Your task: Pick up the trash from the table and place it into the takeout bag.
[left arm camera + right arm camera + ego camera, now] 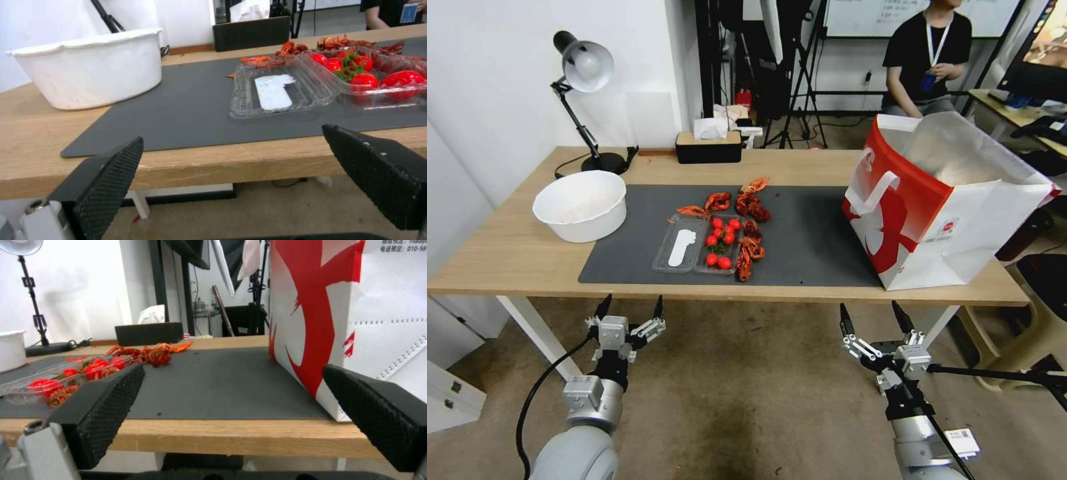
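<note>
Crayfish shells and clear clamshell tray lie ahead of left gripper, spread wide, empty. Right gripper wide too, takeout bag just beyond. Suggest gripping tray rim, keeping it level.

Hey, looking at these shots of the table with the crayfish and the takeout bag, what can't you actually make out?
- Takeout bag: its inside bottom, head view, hidden by its own walls.
- Clear clamshell tray: what the white piece in its open half is, too small.
- White bowl: whether anything lies inside, head view, washed out.
- Bag's printed text, right wrist view: cut by the top edge.
- Left claw and right claw are held open in front of the table.
</note>
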Motion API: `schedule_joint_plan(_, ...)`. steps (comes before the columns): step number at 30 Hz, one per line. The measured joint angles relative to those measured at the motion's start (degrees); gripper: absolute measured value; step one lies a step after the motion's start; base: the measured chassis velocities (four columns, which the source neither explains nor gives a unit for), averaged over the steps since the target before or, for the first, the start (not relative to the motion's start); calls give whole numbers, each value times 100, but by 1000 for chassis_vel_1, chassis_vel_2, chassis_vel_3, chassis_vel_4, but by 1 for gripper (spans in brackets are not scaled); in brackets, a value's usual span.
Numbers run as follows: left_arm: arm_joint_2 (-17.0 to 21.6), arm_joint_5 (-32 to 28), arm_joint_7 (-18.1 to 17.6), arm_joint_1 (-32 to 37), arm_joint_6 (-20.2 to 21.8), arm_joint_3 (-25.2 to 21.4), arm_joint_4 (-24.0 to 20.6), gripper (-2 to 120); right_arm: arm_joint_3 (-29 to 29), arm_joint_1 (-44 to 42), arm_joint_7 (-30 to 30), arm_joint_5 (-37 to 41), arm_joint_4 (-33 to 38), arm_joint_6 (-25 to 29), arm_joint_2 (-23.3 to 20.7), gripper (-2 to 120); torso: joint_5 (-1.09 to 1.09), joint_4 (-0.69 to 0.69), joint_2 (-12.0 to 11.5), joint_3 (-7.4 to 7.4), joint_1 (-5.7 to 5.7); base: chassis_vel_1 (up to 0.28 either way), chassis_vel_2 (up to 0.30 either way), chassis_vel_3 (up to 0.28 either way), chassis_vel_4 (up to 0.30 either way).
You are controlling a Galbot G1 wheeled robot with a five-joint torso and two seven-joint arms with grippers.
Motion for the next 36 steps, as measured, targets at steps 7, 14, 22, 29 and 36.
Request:
schedule_joint_plan(7, 0, 0, 0, 0, 0, 0, 0, 100, 0, 0, 0, 0, 0, 0, 0, 100, 0, 0, 0, 0, 0, 0, 0, 0, 0)
schedule_joint_plan(14, 0, 0, 0, 0, 0, 0, 0, 100, 0, 0, 0, 0, 0, 0, 0, 100, 0, 0, 0, 0, 0, 0, 0, 0, 0)
schedule_joint_plan(22, 0, 0, 0, 0, 0, 0, 0, 100, 0, 0, 0, 0, 0, 0, 0, 100, 0, 0, 0, 0, 0, 0, 0, 0, 0)
schedule_joint_plan(29, 0, 0, 0, 0, 0, 1, 0, 100, 0, 0, 0, 0, 0, 0, 0, 100, 0, 0, 0, 0, 0, 0, 0, 0, 0)
schedule_joint_plan(36, 0, 0, 0, 0, 0, 1, 0, 100, 0, 0, 0, 0, 0, 0, 0, 100, 0, 0, 0, 0, 0, 0, 0, 0, 0)
